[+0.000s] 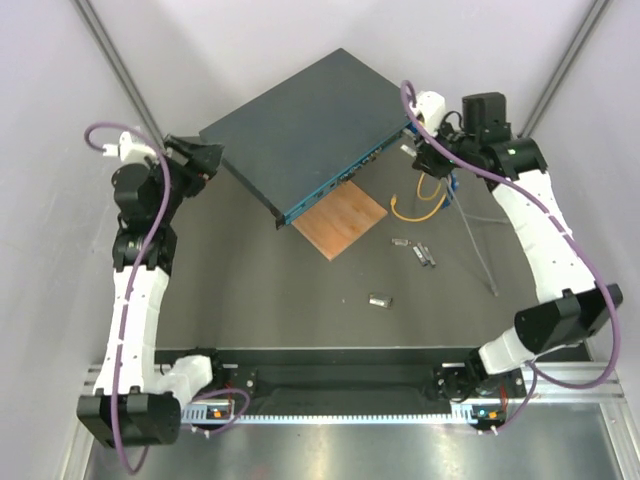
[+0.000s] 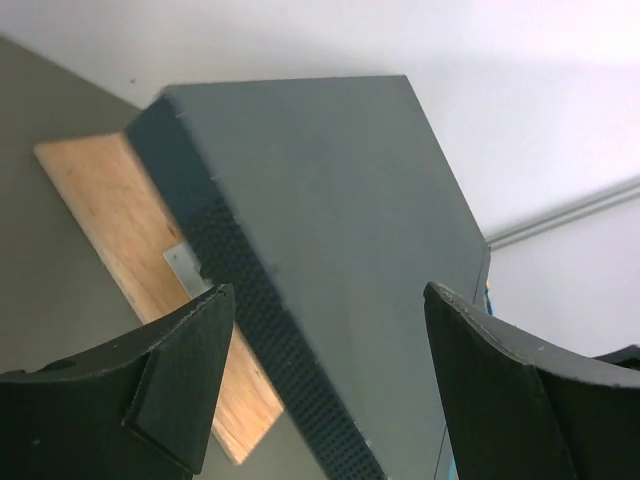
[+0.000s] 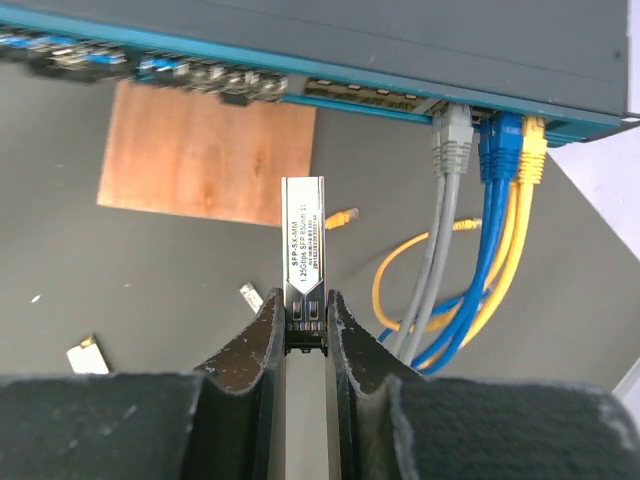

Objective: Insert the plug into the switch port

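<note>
Right gripper (image 3: 303,312) clamped on the plug (image 3: 303,235), which points at the teal port row of the switch (image 3: 420,45) but stands short of it (cables (image 3: 490,230) occupy neighbouring ports); left gripper (image 2: 328,300) open at the switch's left corner.

- The switch (image 1: 300,130): a flat dark blue-grey box with a teal front face and a row of sockets, held diagonally above the surface (image 1: 250,300).
- The plug (image 3: 302,235): a slim silver module with a label, clamped in the right end effector (image 3: 303,300). Its tip points at the teal face without touching it.
</note>
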Robot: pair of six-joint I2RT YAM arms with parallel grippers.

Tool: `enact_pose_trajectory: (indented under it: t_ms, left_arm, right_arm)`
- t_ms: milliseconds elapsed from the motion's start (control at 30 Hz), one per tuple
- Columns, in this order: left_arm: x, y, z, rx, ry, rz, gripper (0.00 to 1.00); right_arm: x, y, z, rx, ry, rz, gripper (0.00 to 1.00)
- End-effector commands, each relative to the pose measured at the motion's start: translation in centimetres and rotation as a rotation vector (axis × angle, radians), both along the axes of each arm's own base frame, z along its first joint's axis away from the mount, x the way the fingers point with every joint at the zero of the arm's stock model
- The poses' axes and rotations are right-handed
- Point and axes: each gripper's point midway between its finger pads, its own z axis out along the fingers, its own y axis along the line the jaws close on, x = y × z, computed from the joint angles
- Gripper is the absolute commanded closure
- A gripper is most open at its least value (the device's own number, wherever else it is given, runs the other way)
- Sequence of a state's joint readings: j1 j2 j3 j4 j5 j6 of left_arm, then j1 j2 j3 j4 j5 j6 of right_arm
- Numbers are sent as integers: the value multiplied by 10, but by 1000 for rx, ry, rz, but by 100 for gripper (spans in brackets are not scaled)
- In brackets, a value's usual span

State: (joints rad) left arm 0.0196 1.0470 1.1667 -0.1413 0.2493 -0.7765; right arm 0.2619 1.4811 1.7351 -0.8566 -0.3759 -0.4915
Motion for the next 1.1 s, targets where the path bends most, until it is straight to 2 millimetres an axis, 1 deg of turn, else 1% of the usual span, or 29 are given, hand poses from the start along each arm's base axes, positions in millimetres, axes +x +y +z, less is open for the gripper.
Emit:
enact_pose_trajectory:
  t_ms: [0,33,67,167,200,233,267,333,400,433,467,500,567,633,700,733,767,800,867,900,1000,1033,1067]
  left_arm:
    - [-16,7,10,-200,-25,-5,19]
    - [-18,9,8,-212,-26,1,19]
    - [-18,11,-3,-213,-12,4,19]
    - [-15,7,-18,-217,18,-19,18]
    - [-13,4,-27,-223,39,-34,18]
    - [-12,3,-25,-223,19,-47,12]
    - [-11,0,-32,-227,34,-64,11]
    - [-7,-2,-36,-236,37,-75,6]
    - [-2,-3,-43,-260,51,-84,6]
    - [0,-6,-39,-265,33,-106,5]
    - [2,-8,-40,-271,32,-123,1]
    - [4,-14,-44,-286,49,-160,1]
    - [6,-20,-43,-295,41,-184,1]
    - [9,-22,-45,-301,43,-190,1]
    - [12,-24,-47,-311,43,-198,5]
    - [13,-26,-47,-316,38,-207,10]
    - [13,-27,-46,-314,31,-215,10]
    - [13,-28,-46,-317,31,-218,18]
    - [15,-31,-48,-321,36,-227,25]
    - [15,-31,-49,-326,37,-230,34]
    - [15,-35,-54,-331,47,-236,46]
    - [16,-36,-55,-331,48,-238,56]
    - [16,-36,-54,-331,45,-237,60]
  right_arm:
    - [12,0,3,-55,0,-77,100]
    - [14,5,0,-56,5,-79,100]
    - [19,7,-5,-66,13,-89,100]
    - [23,14,-14,-71,39,-98,100]
    - [27,15,-15,-71,34,-109,100]
    - [28,16,-14,-60,34,-115,100]
    - [30,18,-14,-53,36,-118,100]
    - [33,23,-15,-42,36,-127,100]
    - [36,25,-16,-39,38,-134,100]
    - [38,27,-18,-29,47,-143,100]
    - [41,29,-19,-24,53,-146,100]
    - [42,31,-19,-18,57,-146,100]
    - [45,33,-16,2,57,-160,100]
    - [49,35,-13,11,55,-171,100]
    - [50,36,-14,7,58,-175,100]
    - [51,36,-15,1,64,-178,100]
    - [52,36,-16,1,66,-180,100]
    - [52,37,-16,4,69,-183,100]
    - [52,39,-14,10,63,-177,100]
    - [52,41,-14,6,63,-177,100]
    - [52,44,-12,8,59,-171,100]
    - [52,45,-11,9,54,-167,100]
    - [52,46,-11,11,55,-166,100]
